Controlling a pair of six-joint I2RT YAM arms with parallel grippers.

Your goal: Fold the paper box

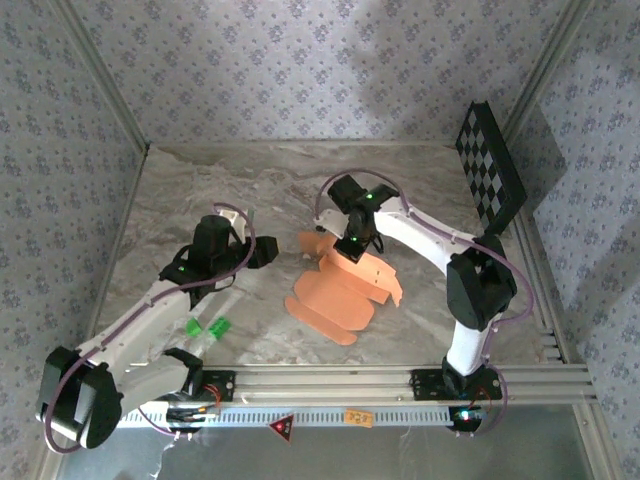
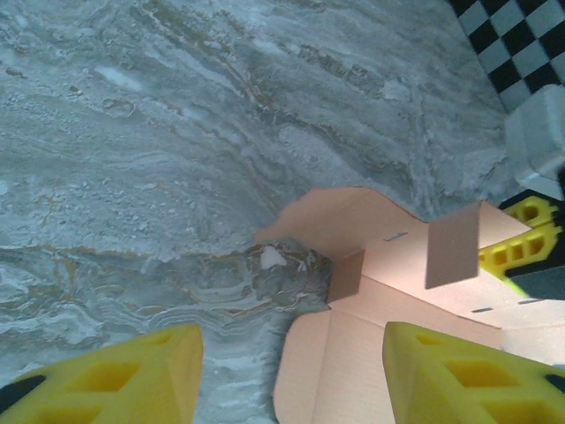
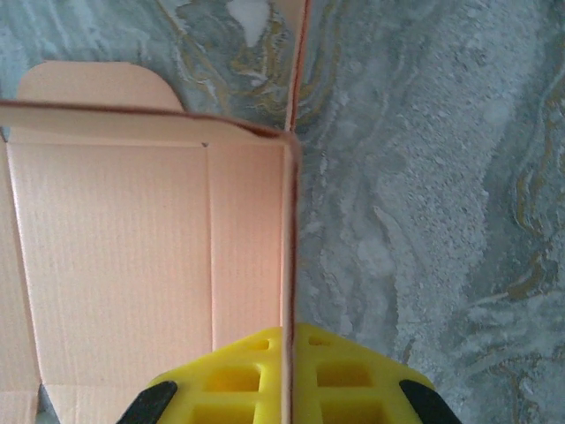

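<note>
Top external view puts the thin, matte salmon-orange paper box (image 1: 338, 292) near the middle of the table. It is partly unfolded: the base panel lies flat, rounded flaps spread toward the near edge, and one side wall stands up at the far end. Right wrist view shows that wall edge-on and upright between the two yellow foam pads (image 3: 238, 371) of the right gripper (image 3: 287, 352), which is clamped tight on the card.

The left gripper (image 2: 290, 358) hovers just left of the box with its yellow fingers spread and nothing between them. Left wrist view shows a box corner and a raised flap below and ahead of it.

Around the box, the grey marble-patterned table (image 1: 190, 200) looks smooth. Two small bright green pieces (image 1: 207, 328) lie near the left arm, and a black-and-white checkerboard panel (image 1: 490, 178) leans at the far right.

Several things could go wrong from here:
- **Sliding:** With only one thin wall held, a pull or twist from the right arm would likely drag the whole box across the slick surface instead of bending it along a crease.
- **Tearing or slipping:** Too hard a tug could crumple or tear the card at the pinch, or the wall could slip out of the pads.
- **Snagging:** If the left gripper descends carelessly, a finger could catch the raised flap and flatten it the wrong way.
- **Springing back:** Unsupported flaps may spring back open.
</note>
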